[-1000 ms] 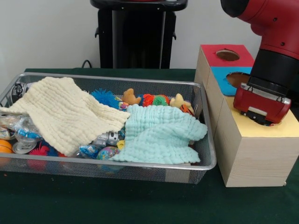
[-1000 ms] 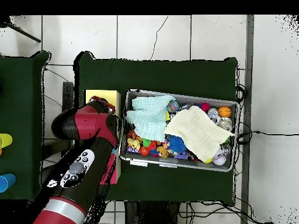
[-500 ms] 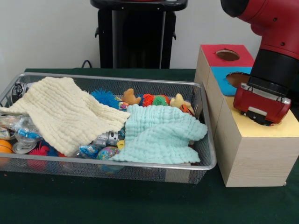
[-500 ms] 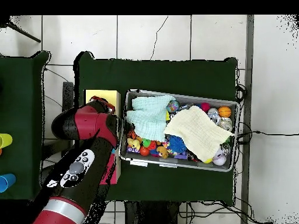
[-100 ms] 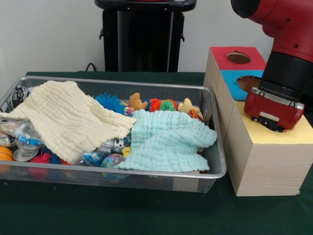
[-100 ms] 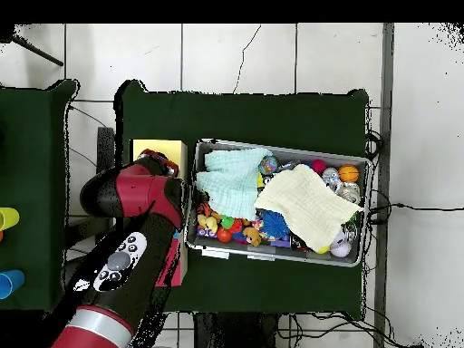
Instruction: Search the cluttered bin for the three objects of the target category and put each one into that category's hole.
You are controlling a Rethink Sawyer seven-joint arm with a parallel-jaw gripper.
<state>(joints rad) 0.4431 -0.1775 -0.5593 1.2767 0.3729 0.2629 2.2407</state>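
A wire bin [image 5: 146, 88] holds a clutter of small toys under a cream cloth [image 5: 66, 117] and a mint cloth [image 5: 166, 139]. Showing between the cloths are a blue spiky ball [image 5: 108, 102], tan plush animals [image 5: 137, 102], a red and green fuzzy toy [image 5: 162, 105] and painted balls [image 5: 111, 159]. To the right stands a wooden box with a red top [image 5: 237, 58], a blue top [image 5: 239, 83] and a yellow top [image 5: 298, 134]. My gripper [image 5: 272, 123] is down on the yellow top, its tip showing below the red wrist. From above, the arm [image 6: 136, 195] covers most of the box [image 6: 156, 150].
Dark green cloth covers the table [image 5: 122, 210]. A black stand [image 5: 142, 39] rises behind the bin. In the overhead view, coloured cups [image 6: 7, 219] sit on a second table at the left, and cables trail over the tiled floor [image 6: 417, 136].
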